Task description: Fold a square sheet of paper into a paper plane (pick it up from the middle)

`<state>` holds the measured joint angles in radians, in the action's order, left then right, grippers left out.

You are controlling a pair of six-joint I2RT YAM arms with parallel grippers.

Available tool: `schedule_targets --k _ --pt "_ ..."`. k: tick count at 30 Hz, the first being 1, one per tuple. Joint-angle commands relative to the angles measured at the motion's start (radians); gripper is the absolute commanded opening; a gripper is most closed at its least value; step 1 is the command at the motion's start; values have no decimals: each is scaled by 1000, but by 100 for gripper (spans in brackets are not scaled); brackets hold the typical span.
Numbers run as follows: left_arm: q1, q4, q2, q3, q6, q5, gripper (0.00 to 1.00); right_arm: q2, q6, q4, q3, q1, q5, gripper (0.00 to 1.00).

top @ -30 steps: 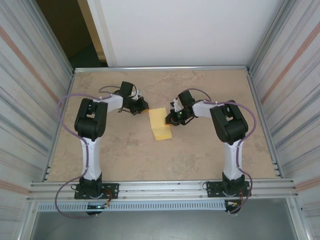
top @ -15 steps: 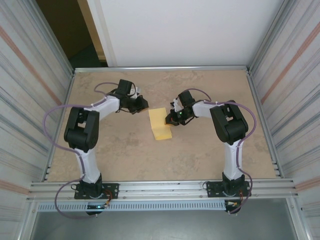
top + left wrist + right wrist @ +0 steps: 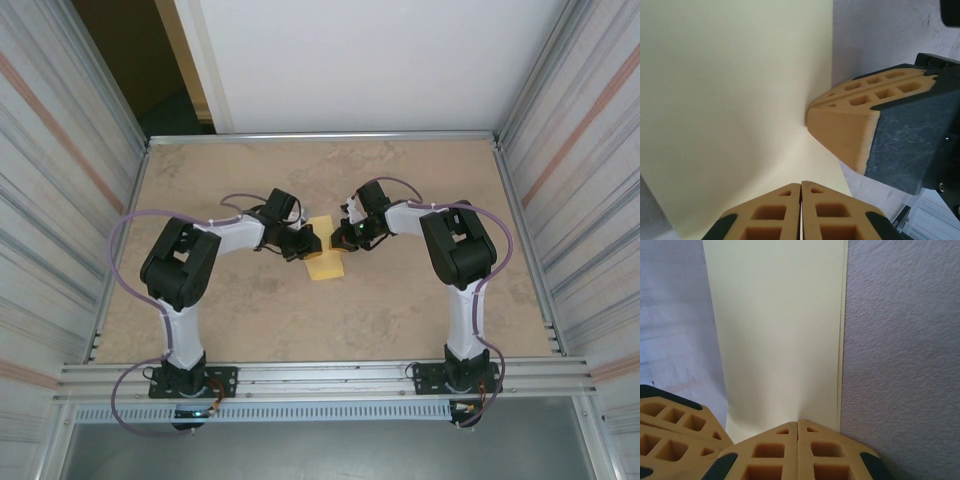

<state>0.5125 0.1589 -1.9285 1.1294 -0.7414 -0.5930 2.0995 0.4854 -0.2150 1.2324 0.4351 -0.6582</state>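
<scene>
Left gripper (image 3: 309, 243) hides the paper's (image 3: 326, 265) left edge.

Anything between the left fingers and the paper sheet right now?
Nothing visible. The left gripper, fingers shut, moves over the square sheet of paper. The right gripper, fingers shut, presses the sheet's opposite side.

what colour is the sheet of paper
Plain pale yellow; the sheet of paper shows best in the left wrist view.

The paper (image 3: 325, 262) lies on the desk (image 3: 420, 170), between the left hand (image 3: 306, 243) and the right hand (image 3: 344, 238), the right one touching it.
</scene>
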Motion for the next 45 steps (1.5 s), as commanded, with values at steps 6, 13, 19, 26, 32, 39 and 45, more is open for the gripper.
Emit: schedule_targets --k 6,13,19,26,32,39,45 --pt "-14 27 -23 -76 20 -17 10 174 -26 -244 -132 -17 360 0" --pt "-77 51 61 -216 61 14 10 175 -25 -243 -133 -14 363 0" --pt "-105 49 195 -283 51 10 10 175 -25 -242 -135 -14 365 0" --pt "-8 -66 169 -194 -42 -11 9 178 -25 -244 -132 -10 366 0" --pt "37 -98 58 -132 -67 21 8 180 -25 -245 -132 -11 366 0" --pt "38 -63 33 -156 -35 39 8 180 -25 -242 -132 -10 365 0" --pt "30 -33 104 -317 -11 49 9 184 -26 -239 -131 -10 364 0"
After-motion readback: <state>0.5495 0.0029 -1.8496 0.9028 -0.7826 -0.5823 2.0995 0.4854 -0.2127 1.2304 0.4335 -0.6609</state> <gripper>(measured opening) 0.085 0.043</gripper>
